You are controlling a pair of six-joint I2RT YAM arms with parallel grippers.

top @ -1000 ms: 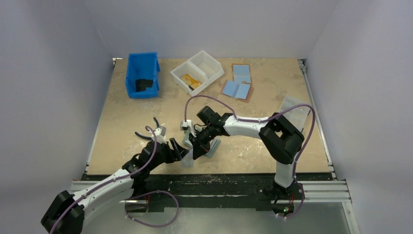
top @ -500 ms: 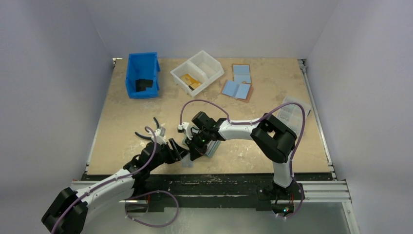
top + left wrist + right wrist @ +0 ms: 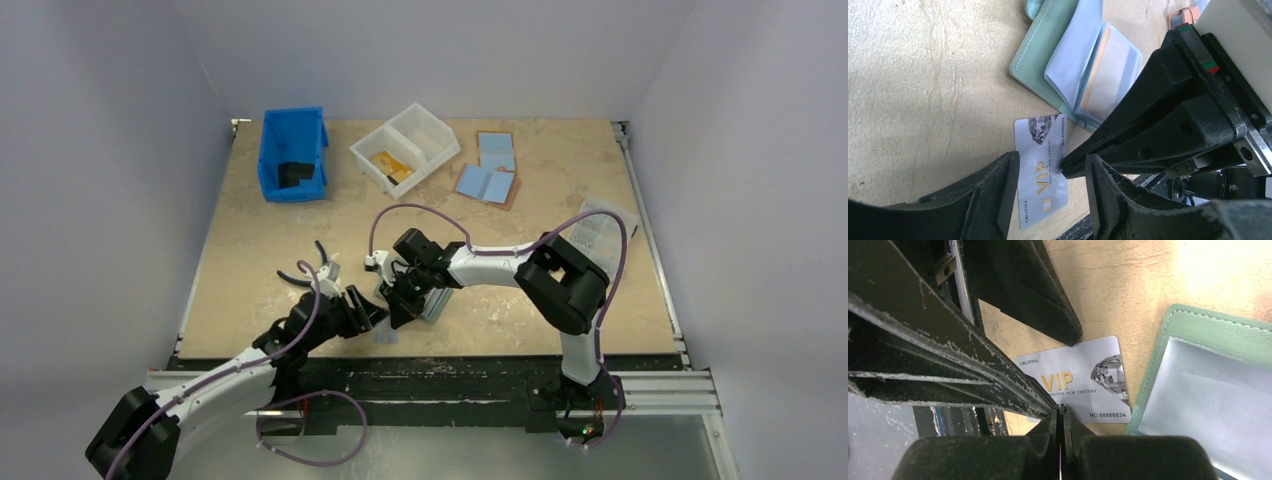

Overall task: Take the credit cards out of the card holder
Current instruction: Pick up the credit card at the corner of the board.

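The teal card holder (image 3: 1035, 55) lies open on the table, its clear sleeves up; a tan-orange card (image 3: 1093, 70) sits in one sleeve. A silver VIP card (image 3: 1040, 195) lies flat on the table beside it. My left gripper (image 3: 1052, 165) is open, one finger on each side of this card. My right gripper (image 3: 1060, 412) is shut, its tips pressed down on the card's (image 3: 1088, 375) long edge. In the top view both grippers, left (image 3: 372, 318) and right (image 3: 398, 315), meet by the holder (image 3: 432, 300) near the front edge.
A blue bin (image 3: 292, 155) with a dark item stands back left. A white divided tray (image 3: 405, 148) holds tan-orange cards. Light-blue-and-brown wallets (image 3: 487, 183) lie right of it. A clear plastic piece (image 3: 600, 225) lies right. A black looped object (image 3: 300, 275) lies left of my left gripper.
My right gripper moved left and down onto the card lying by the holder, then held still. My left arm barely moved.
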